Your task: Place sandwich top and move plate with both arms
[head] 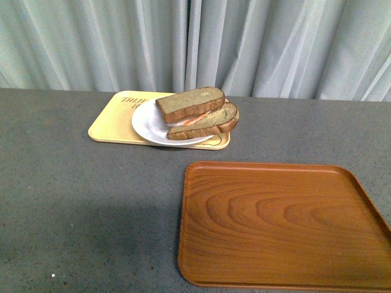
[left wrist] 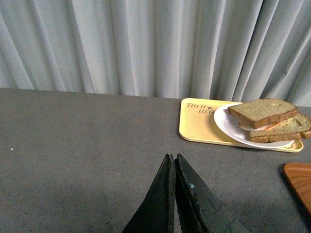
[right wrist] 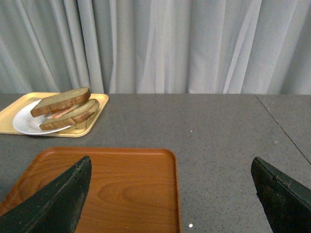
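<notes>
Left end effector [left wrist: 173, 162] hangs clenched and empty over bare worktop [head: 91, 201], while the right end effector [right wrist: 170, 194] is spread wide above the wooden tray [head: 281, 226]. On the far yellow tray [head: 110, 125], the sandwich top [head: 190, 102] already rests tilted on the lower slice on the white plate [head: 146, 125]. That plate looks stiff, smooth and probably slippery; opposite rim edges seem the best hold. Both arms sit near, low, well apart from it.

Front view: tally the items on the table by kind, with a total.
Bread slices: 2, the sandwich top on a lower slice
Plates: 1, the white plate
Trays: 2, the yellow tray and the wooden tray
Total: 5
</notes>
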You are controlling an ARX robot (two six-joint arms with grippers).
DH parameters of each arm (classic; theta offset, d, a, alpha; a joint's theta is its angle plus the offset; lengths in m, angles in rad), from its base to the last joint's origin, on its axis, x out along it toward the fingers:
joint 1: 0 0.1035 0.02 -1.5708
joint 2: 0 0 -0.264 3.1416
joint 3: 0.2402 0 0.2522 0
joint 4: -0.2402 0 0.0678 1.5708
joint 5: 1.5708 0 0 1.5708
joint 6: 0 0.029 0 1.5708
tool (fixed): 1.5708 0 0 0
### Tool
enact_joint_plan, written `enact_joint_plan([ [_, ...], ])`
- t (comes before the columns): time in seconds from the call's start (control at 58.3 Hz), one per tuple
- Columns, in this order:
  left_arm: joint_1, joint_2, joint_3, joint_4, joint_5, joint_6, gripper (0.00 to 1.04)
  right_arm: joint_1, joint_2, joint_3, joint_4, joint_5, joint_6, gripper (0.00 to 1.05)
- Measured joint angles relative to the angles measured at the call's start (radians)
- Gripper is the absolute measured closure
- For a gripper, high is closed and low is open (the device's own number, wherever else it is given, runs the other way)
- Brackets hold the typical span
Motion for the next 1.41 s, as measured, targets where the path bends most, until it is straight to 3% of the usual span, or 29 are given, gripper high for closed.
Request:
enact_joint_plan([
  [0.686,0.000,-0.114,0.000,-0.114,0.000,0.000,1.03,0.000,0.000,0.000,0.000,0.000,0.000,0.09],
  [0.789,0.000,-0.236,0.000,-0.270,0.000,0.000,1.03,0.000,0.000,0.000,0.000,0.000,0.000,0.09],
  [1.046,0.000,-0.269,0.000,-0.288,0.000,0.002,1.03,0.000,0.000,0.000,0.000,0.000,0.000,0.09],
  [1.251,0.000,-0.269,0.000,-0.288,0.000,0.002,0.69,0.000,0.000,0.000,0.000,0.000,0.000,0.09],
  [1.406,0.000,-0.269,0.000,-0.288,0.000,0.002,0.37,0.000,0.000,0.000,0.000,0.000,0.000,0.09],
])
